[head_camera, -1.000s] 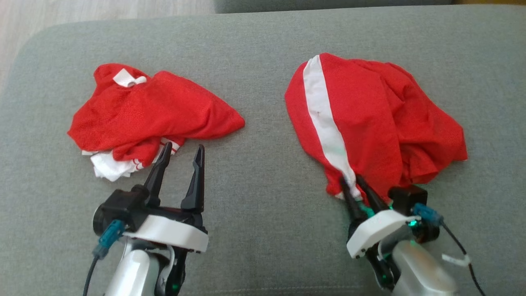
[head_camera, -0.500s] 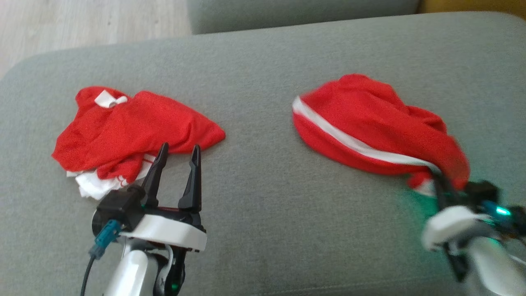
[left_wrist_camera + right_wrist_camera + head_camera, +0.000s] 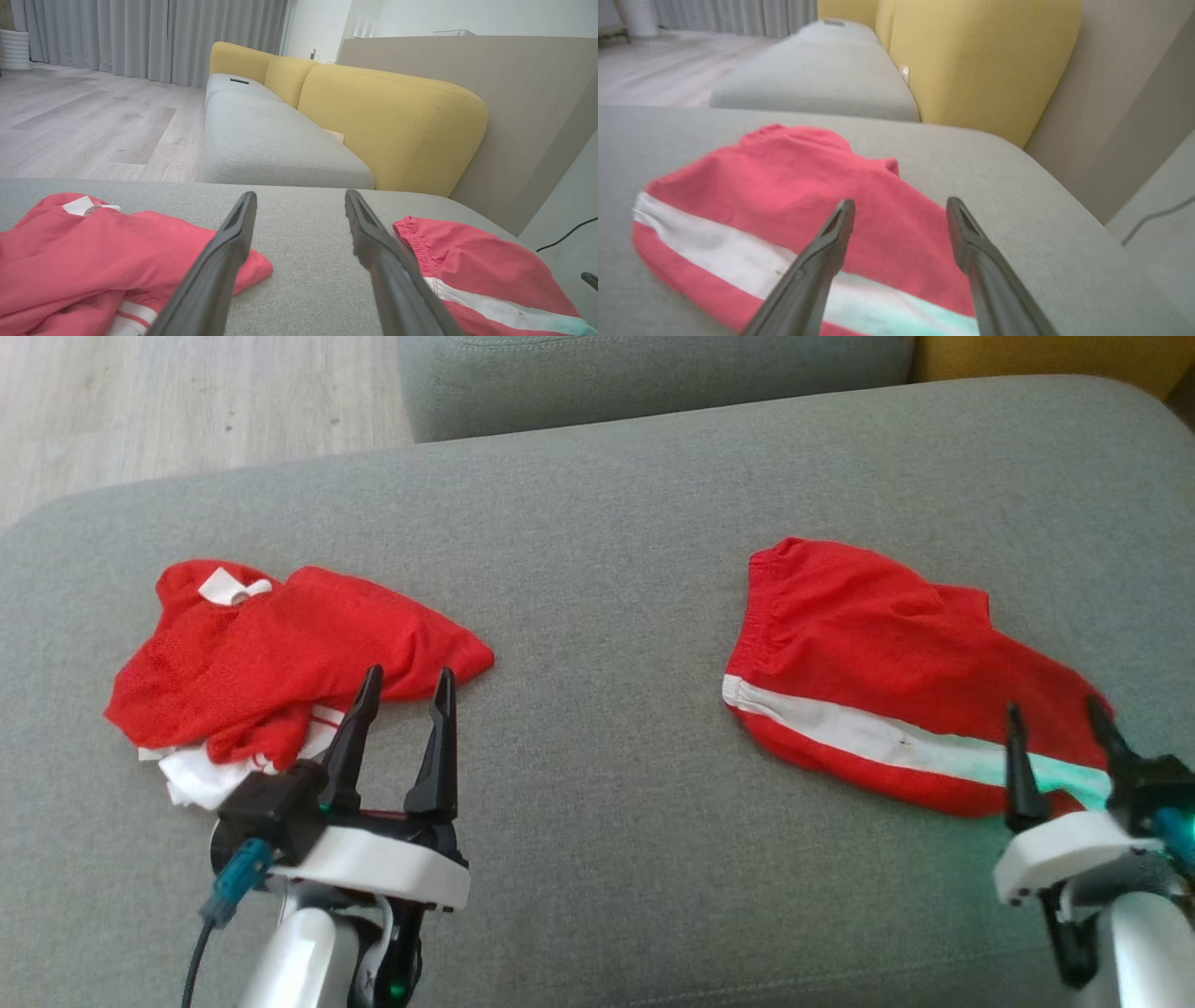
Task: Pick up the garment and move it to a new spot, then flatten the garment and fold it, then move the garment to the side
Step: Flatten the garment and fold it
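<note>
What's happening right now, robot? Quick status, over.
Both open: left hand empty, right hand above striped red shorts, no grip. Shorts lie on grey cushion. By left hand, second red garment, apart from shorts.

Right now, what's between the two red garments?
Bare grey cushion, per the head view; the crumpled garment and striped shorts lie apart.

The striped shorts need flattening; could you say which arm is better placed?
Right, probably. The right gripper is open over the shorts; the left gripper sits by the other garment.
</note>
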Tool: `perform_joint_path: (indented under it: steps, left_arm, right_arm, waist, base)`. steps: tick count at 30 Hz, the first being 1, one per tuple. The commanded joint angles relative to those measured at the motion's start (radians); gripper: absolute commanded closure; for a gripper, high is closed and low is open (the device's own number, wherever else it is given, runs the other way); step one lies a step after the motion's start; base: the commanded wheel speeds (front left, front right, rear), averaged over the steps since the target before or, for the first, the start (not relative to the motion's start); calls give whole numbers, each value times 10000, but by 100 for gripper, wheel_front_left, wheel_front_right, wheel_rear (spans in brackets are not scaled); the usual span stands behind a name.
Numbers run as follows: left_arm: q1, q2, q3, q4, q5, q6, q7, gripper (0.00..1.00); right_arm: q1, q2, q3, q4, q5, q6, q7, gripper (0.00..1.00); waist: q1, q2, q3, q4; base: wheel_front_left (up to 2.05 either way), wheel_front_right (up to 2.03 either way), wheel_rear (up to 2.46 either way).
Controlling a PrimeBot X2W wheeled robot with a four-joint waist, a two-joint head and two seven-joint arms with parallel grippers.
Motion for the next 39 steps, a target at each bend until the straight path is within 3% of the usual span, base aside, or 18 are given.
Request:
perform_joint_path:
  steps: [1, 6, 13, 30, 35, 36, 37, 38, 39]
  left_arm:
    - [-231, 7, 283, -306, -15, -4, -59, 0]
    - [-268, 7, 265, -297, 33, -69, -59, 0]
    - [-329, 7, 83, -302, 68, -153, -59, 0]
    - [-550, 7, -638, -154, -40, -129, -59, 0]
    - [-658, 7, -626, -184, -95, -74, -59, 0]
    - [-690, 7, -621, -193, -100, -71, -59, 0]
    - [-720, 7, -615, -197, -101, -70, -59, 0]
    - [-743, 7, -613, -197, -97, -70, -59, 0]
    - [-757, 7, -614, -198, -92, -71, -59, 0]
  right_arm:
    - [2, 4, 384, -652, 263, -7, -221, 0]
    - [304, 377, 1554, -1670, 1593, -7, -593, 0]
    - [281, 476, 2982, -1486, 2627, -7, -710, 0]
    - [-2206, 504, 3183, 2497, 2876, -7, -181, 0]
    - [-2826, 504, 3294, 3440, 3480, -7, -166, 0]
    - [-2936, 504, 3349, 3625, 3520, -7, -157, 9]
    - [-3046, 504, 3367, 3775, 3532, -7, -233, 80]
    - [-3144, 504, 3392, 3900, 3578, -7, -344, 100]
    - [-3236, 504, 3513, 3972, 3668, -7, -472, 100]
  waist:
    - [0, 0, 8, 22]
    - [0, 0, 58, 113]
    - [0, 0, 214, 421]
    - [0, 0, 896, 1612]
    - [0, 0, 1074, 1756]
    - [0, 0, 1114, 1773]
    - [0, 0, 1147, 1785]
    - [0, 0, 1169, 1794]
    - [0, 0, 1189, 1801]
  base:
    - [0, 0, 0]
    - [0, 0, 0]
    - [0, 0, 0]
    - [0, 0, 0]
    - [0, 0, 0]
    - [0, 0, 0]
    - [0, 0, 0]
    - [0, 0, 0]
    - [0, 0, 0]
